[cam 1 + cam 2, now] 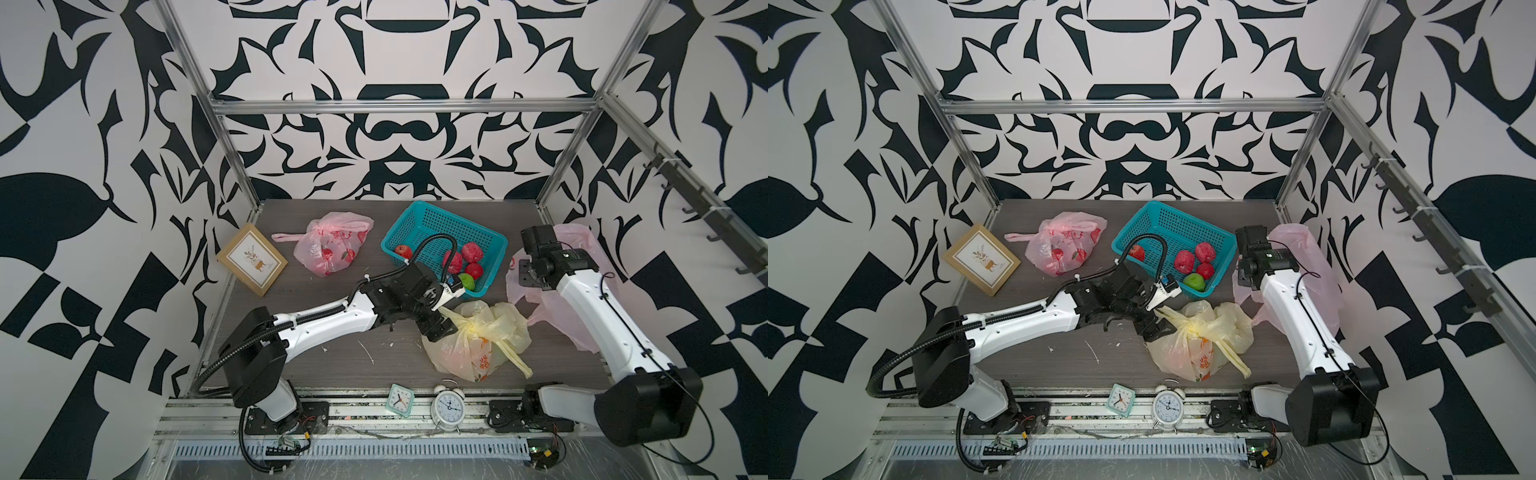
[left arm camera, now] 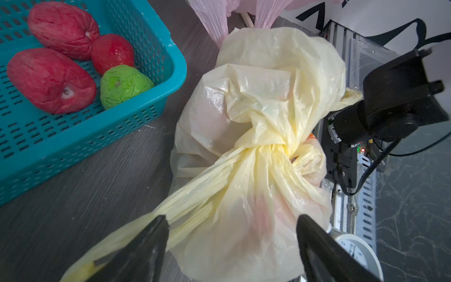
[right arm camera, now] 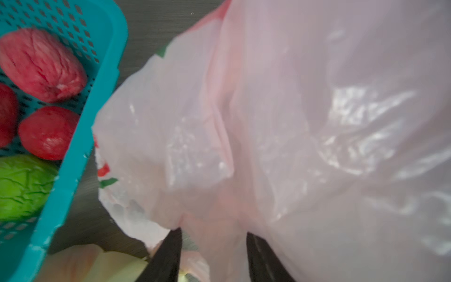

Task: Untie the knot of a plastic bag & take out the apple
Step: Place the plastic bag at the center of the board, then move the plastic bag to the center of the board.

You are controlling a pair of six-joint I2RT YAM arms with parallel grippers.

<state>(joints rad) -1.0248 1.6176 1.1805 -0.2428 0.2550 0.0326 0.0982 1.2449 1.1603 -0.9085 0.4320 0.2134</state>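
Yellow bag (image 1: 473, 340) lies knotted on the bench (image 1: 332, 365) just beside the basket (image 1: 415, 216), left hand (image 2: 231, 219) open over its handle tail (image 2: 195, 202), right hand (image 3: 214, 234) parted against the loose pink bag (image 3: 292, 122); closing on bag body instead of tail risks tightening the knot (image 2: 266, 149).

Bag: yellow bag (image 1: 469, 353) (image 1: 1187, 357) (image 2: 244, 102), thin translucent pale plastic with orange print, crumpled and bulging.
Place: lies on its side on the grey tabletop (image 1: 332, 365), right of centre, near the front edge.
Knot: knot (image 2: 266, 149) (image 1: 484, 332), tied tight and facing up, with the film gathered into it.
Handles: two twisted strips leave the knot; one (image 1: 515, 361) trails toward the front edge, and the other (image 2: 195, 202) lies slack toward the open left gripper.
Apple: apple (image 2: 261, 214) inside the bag, only a blurred pink-red patch through the film.
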